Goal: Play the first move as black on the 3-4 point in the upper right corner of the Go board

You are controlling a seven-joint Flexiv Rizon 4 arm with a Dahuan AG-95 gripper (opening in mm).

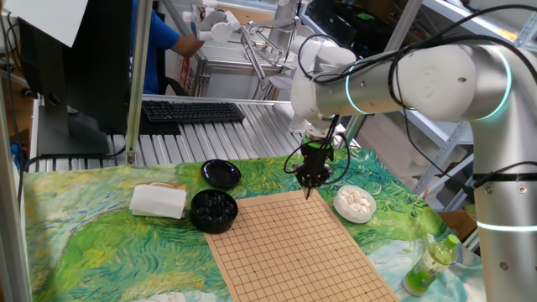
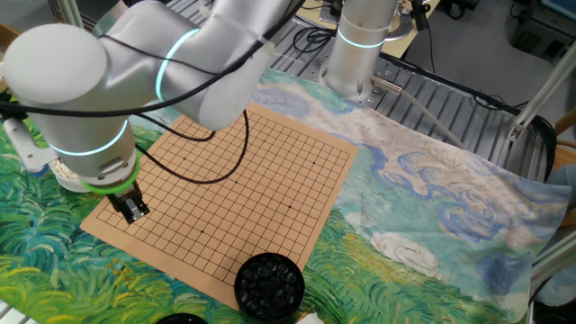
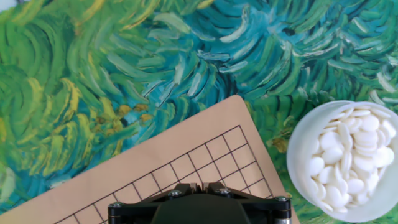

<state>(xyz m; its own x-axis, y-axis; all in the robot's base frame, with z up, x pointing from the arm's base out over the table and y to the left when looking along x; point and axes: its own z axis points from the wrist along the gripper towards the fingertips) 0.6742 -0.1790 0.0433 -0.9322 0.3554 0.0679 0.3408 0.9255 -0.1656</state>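
Painted green-blue cloth (image 1: 101, 243) under wooden Go board (image 1: 294, 252); claw (image 1: 308, 191) closed.

Board surface: wooden gridded Go board (image 1: 294, 247) bare, open from above.
Right edge: white bowl of white stones (image 1: 354, 203) just beside.
Left edge: round black bowl of black stones (image 1: 213, 210) touching.

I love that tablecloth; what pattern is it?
The tablecloth has swirling green, blue and yellow brushstrokes, like a painting. Hand view shows it best.
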